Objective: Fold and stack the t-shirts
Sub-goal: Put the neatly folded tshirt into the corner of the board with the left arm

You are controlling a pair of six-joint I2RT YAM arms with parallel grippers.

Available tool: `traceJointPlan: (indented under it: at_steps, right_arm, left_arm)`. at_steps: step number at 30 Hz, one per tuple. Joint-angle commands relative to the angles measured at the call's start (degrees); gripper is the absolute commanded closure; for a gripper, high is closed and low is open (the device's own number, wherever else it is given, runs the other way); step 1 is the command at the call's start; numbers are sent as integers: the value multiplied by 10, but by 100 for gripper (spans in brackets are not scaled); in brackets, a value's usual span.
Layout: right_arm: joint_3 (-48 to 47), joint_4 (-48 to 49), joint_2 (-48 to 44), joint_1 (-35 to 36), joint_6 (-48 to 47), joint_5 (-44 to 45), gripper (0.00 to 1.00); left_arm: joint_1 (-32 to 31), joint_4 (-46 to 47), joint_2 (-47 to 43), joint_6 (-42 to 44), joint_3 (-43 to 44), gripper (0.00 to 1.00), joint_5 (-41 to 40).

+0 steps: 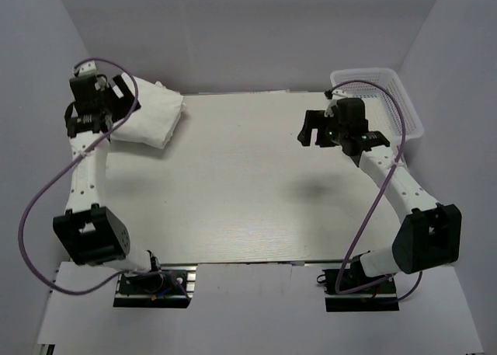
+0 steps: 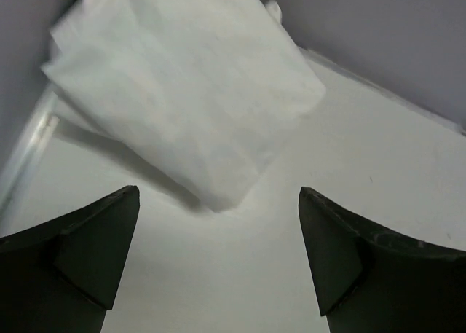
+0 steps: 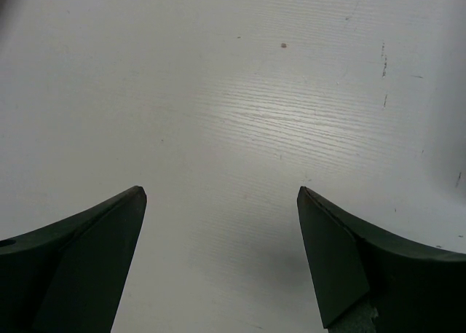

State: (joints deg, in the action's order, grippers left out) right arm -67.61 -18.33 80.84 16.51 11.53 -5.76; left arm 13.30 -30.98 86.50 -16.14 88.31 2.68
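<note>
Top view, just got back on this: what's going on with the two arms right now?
Neither arm is holding anything. The left gripper is open, with the folded white t-shirts just ahead of its fingers, lying as a bundle at the far left corner of the table. The right gripper is open too, over bare tabletop near the white mesh basket at the far right. No unfolded shirt is in view.

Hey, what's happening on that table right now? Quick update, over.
Left gripper open, empty. Right gripper open, empty. Folded t-shirts in far-left corner, just ahead of left gripper. Nothing in the way.
</note>
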Motion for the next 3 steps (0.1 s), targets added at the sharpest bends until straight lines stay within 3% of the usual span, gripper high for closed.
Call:
traceJointPlan:
  at_steps: [1,3]
  right_arm:
    - [1,31,-38,-2,25,4,10]
    - [21,42,-44,-2,26,4,10]
  left_arm:
    - [-3,16,-61,-42,-96,0,100]
    - [-3,-2,-70,-42,-103,0,102]
